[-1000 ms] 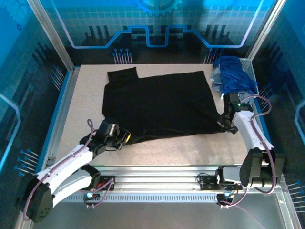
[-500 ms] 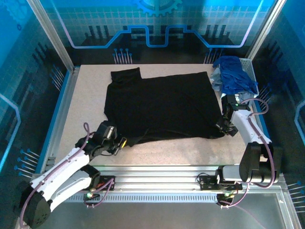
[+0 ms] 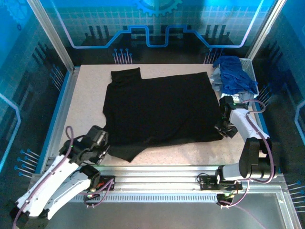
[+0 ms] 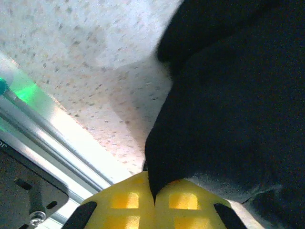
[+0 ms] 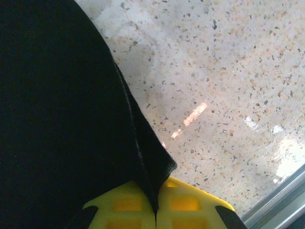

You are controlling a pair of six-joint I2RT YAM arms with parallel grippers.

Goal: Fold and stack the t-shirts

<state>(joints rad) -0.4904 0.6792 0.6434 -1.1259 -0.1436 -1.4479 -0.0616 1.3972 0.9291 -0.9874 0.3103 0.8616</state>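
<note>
A large black t-shirt (image 3: 159, 112) lies spread flat across the table, plain side up. My left gripper (image 3: 106, 149) is at its near-left corner, shut on a fold of the black cloth (image 4: 228, 95) that runs down between the yellow fingers (image 4: 119, 200). My right gripper (image 3: 223, 129) is at the shirt's near-right corner, shut on the hem (image 5: 152, 167) between its yellow fingers (image 5: 190, 202). A royal blue t-shirt (image 3: 236, 76) and a pale grey-blue one (image 3: 217, 82) are heaped at the back right.
The white mesh basket (image 3: 251, 71) under the blue shirts stands at the back right corner. An aluminium rail (image 3: 157, 169) runs along the table's near edge, close behind my left gripper. Bare speckled tabletop (image 3: 83, 102) shows left of the shirt.
My left gripper has pulled back toward the near-left corner, dragging the shirt's corner with it. The right gripper shifted slightly nearer. The black shirt now lies flatter and more stretched out.
</note>
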